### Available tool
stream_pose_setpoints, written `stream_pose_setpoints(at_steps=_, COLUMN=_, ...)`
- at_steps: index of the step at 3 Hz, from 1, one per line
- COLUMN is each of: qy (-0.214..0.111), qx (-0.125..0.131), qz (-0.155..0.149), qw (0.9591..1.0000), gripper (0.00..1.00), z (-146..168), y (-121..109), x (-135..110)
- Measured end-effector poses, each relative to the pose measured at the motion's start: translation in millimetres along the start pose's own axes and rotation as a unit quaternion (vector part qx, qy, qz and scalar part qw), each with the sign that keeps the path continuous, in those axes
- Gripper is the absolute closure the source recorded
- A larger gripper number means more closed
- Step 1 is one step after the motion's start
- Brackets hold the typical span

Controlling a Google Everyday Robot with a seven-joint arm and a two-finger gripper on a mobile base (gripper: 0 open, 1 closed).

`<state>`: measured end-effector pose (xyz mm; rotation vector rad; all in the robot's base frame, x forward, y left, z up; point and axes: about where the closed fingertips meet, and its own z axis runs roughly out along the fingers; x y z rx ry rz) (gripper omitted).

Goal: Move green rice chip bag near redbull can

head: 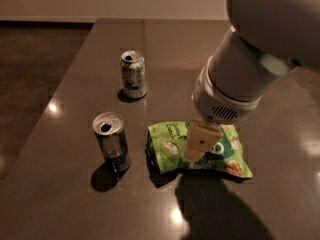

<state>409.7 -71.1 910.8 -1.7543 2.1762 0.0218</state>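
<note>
The green rice chip bag (170, 141) lies on the dark table, just right of the redbull can (111, 140). The can stands upright with its top open, a short gap from the bag's left edge. My gripper (200, 141) hangs from the big white arm and sits over the middle of the bag, hiding part of its logo. The bag's right end (235, 164) spreads out flat on the tabletop.
A white-and-green patterned can (133, 74) stands upright farther back on the table (75, 194). The table's left edge runs diagonally beside both cans, with dark floor (30, 84) beyond it. The white arm (250, 69) fills the upper right.
</note>
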Motion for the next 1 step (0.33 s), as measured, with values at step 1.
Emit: stream_pose_setpoints(at_steps=1, qy=-0.001, qx=0.000, qz=0.000, qw=1.0000, gripper=0.00, z=-0.8, y=0.4, x=-0.9)
